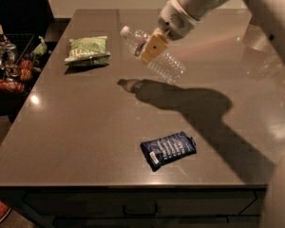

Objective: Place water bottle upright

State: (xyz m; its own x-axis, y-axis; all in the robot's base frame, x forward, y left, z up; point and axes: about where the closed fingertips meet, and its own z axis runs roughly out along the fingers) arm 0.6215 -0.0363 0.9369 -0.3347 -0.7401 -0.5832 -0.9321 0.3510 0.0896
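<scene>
The water bottle is a clear ribbed plastic bottle with a white cap at its upper left end. It hangs tilted in the air above the brown table, cap pointing up and left. My gripper is shut on the bottle around its middle, with a tan finger pad across it. The bottle's shadow falls on the table below it.
A green chip bag lies at the table's back left. A dark blue snack packet lies near the front edge. A rack of snacks stands off the table's left side. My arm fills the upper right.
</scene>
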